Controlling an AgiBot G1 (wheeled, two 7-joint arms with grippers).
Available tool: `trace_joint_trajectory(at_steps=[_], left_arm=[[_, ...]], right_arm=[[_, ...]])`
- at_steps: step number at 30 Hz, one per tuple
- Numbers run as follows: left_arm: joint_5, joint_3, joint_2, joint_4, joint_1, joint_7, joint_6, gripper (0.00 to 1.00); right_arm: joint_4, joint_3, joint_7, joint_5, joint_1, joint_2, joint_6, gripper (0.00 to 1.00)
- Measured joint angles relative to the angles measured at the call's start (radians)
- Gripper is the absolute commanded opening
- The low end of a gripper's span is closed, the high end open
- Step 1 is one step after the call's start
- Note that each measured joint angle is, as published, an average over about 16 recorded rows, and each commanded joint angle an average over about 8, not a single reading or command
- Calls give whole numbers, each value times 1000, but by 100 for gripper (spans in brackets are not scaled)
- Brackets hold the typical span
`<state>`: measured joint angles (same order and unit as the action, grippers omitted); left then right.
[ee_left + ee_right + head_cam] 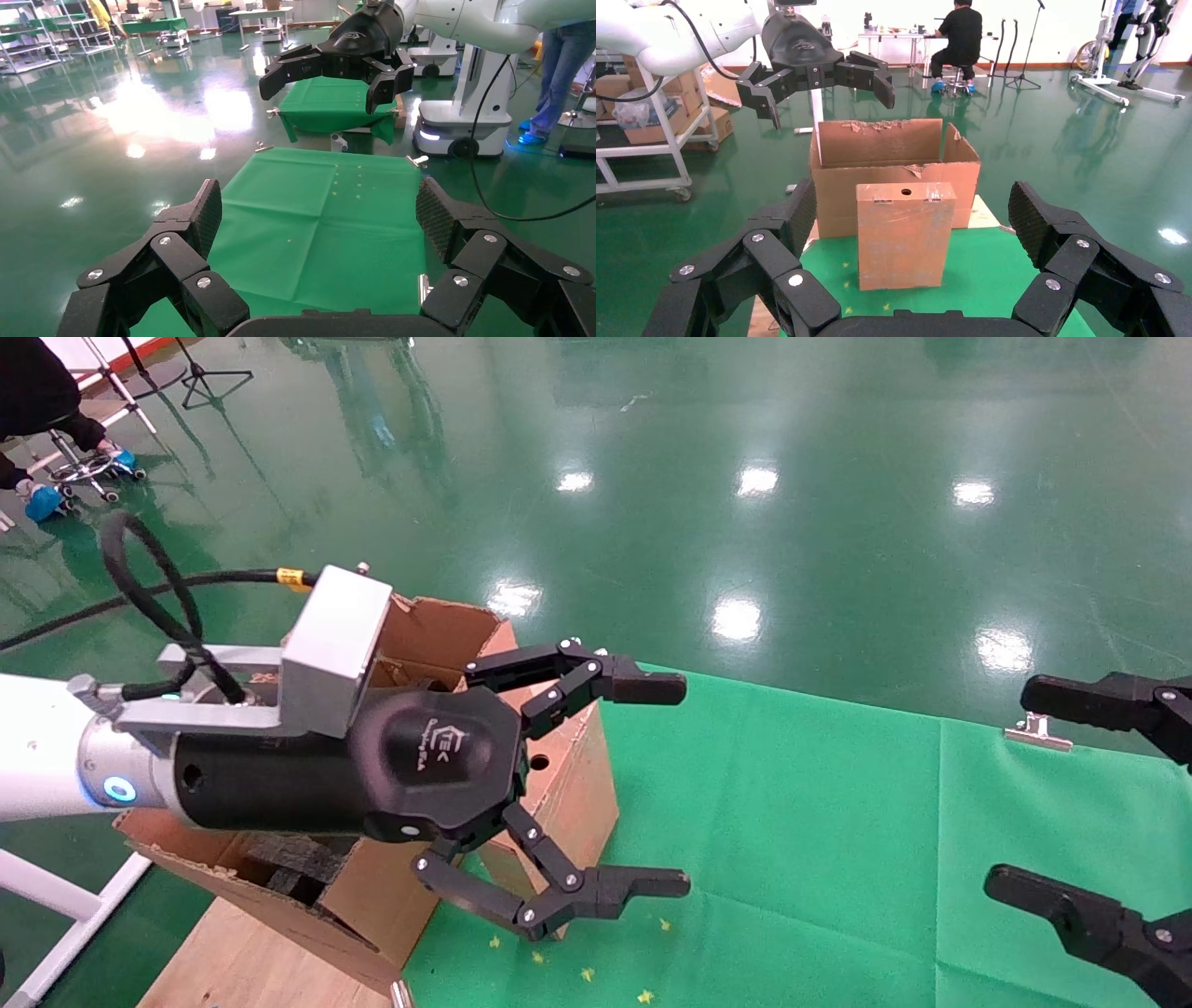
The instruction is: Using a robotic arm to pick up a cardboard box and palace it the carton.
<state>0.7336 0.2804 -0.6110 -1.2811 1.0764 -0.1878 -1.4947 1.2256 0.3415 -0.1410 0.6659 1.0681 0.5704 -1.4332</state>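
The small reddish-brown cardboard box (902, 235) stands upright on the green cloth, a round hole near its top, just in front of the large open carton (891, 151). In the head view the box (582, 784) and the carton (433, 626) are partly hidden behind my left arm. My left gripper (684, 786) is open and empty, held in the air beside and above the box; it also shows in the right wrist view (826, 98). My right gripper (1052, 794) is open and empty at the cloth's right side, facing the box from a distance. The left wrist view shows only cloth between the left fingers (204, 210).
A green cloth (838, 840) covers the table, held by metal clips (1036, 731). The carton rests on a wooden board (251, 952) at the table's left end. Glossy green floor surrounds it. A seated person (958, 38), shelving (645, 140) and another robot base (460, 126) stand farther off.
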Motion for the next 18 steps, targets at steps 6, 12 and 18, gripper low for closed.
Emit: trace_joint_trajectory(at_steps=[6, 12, 18], left_arm=[[0, 0, 0, 0, 0, 0, 0, 100], [0, 0, 0, 0, 0, 0, 0, 100], [2, 1, 1, -1, 0, 0, 0, 100]], right_arm=[[0, 0, 0, 0, 0, 0, 0, 100], [0, 0, 0, 0, 0, 0, 0, 96], [0, 0, 0, 0, 0, 0, 0, 26]])
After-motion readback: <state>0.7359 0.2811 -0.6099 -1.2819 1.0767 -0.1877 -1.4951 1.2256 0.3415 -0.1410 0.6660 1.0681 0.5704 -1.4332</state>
